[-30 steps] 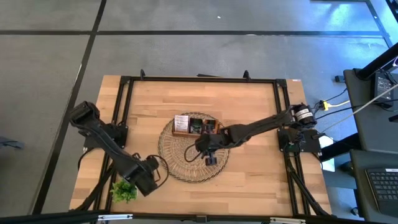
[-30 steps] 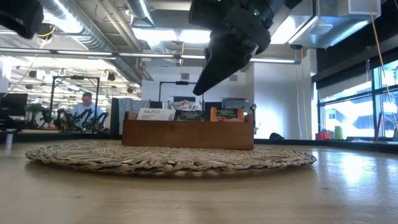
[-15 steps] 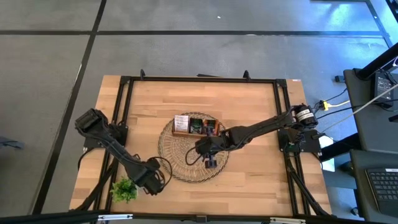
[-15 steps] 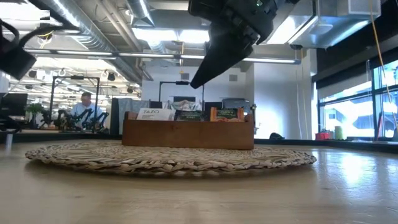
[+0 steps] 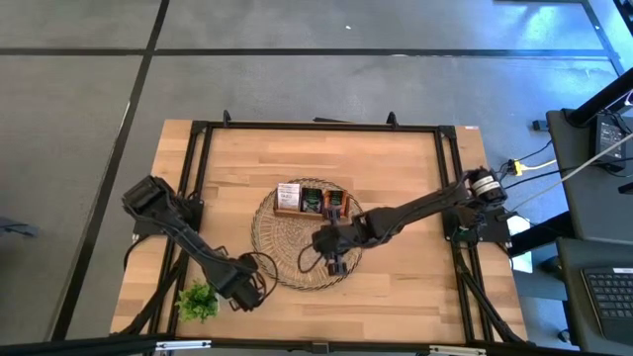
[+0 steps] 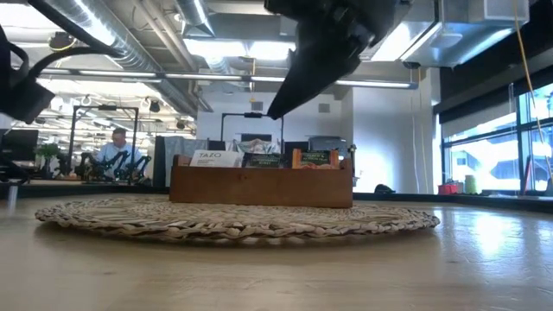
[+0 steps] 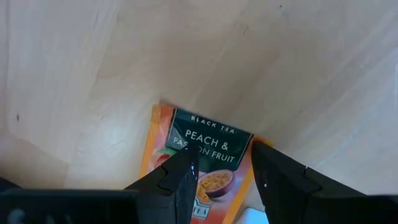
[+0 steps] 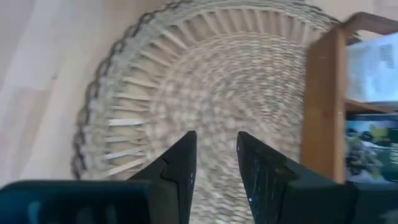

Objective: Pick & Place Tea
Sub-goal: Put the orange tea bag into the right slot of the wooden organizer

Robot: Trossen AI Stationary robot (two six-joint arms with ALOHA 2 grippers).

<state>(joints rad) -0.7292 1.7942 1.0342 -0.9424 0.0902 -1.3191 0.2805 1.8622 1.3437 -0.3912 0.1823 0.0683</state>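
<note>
Left wrist view is where the action is: an orange peach-and-passion-fruit tea sachet (image 7: 198,163) lies flat on the bare wood in the lower middle of the frame, and the left gripper (image 7: 222,177) has its fingers apart, straddling it with nothing pinched yet. In the high view that gripper (image 5: 237,290) sits in the lower left, just beside the green plant sprig (image 5: 197,301) and off the wicker mat (image 5: 272,252).

My worry is that a sachet lying this flat gives the fingertips almost no edge to bite. If they close too high they'll skate over the paper or shove it along the table (maybe toward the sprig). There also looks to be a second pale packet peeking in at the bottom edge, so a double grab is possible.

The right gripper (image 8: 215,163) hangs over the mat at frame centre, jaws slightly apart and empty, near the wooden tray (image 5: 311,201). It could crowd the drop-off later if it doesn't clear out.
</note>
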